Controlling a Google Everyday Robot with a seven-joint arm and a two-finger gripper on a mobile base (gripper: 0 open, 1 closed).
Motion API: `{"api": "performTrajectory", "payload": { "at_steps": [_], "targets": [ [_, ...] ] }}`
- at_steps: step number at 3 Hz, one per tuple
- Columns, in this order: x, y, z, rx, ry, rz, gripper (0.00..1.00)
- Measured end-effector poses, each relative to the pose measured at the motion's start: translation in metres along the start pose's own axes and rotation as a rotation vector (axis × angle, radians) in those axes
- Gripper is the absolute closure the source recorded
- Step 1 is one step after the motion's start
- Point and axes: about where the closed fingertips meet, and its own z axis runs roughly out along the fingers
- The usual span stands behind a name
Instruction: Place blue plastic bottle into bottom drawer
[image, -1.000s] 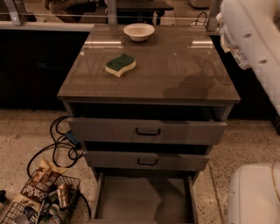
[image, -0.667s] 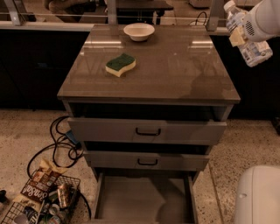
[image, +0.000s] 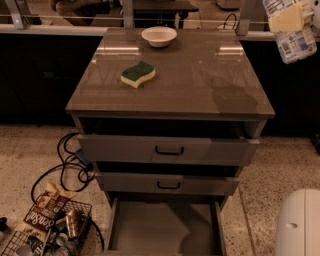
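My gripper (image: 289, 20) is at the top right corner, raised above and to the right of the cabinet top. It is shut on the blue plastic bottle (image: 296, 46), a clear bottle with a whitish printed label that hangs down below the yellowish finger pad (image: 286, 19). The bottom drawer (image: 165, 227) is pulled open at the foot of the grey cabinet, and its flat grey floor is bare. It lies far below and left of the gripper.
A green and yellow sponge (image: 137, 74) and a white bowl (image: 159, 36) sit on the cabinet top (image: 200, 80). The two upper drawers (image: 169, 150) stand slightly open. A wire basket (image: 47, 232) of cans and snack bags and black cables (image: 70, 165) lie on the floor at left. My white base (image: 300, 225) is at lower right.
The arm has drawn back up and to the right, so only the gripper with the bottle shows at the top right corner. The cabinet and drawers have not moved.
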Motion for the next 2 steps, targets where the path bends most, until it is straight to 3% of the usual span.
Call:
{"api": "performTrajectory", "payload": {
  "at_steps": [1, 2],
  "targets": [
    [-0.0131, 0.0122, -0.0139, -0.073, -0.081, 0.025, 1.00],
    [-0.0136, 0.0138, -0.0114, -0.076, -0.072, 0.015, 1.00]
  ]
}}
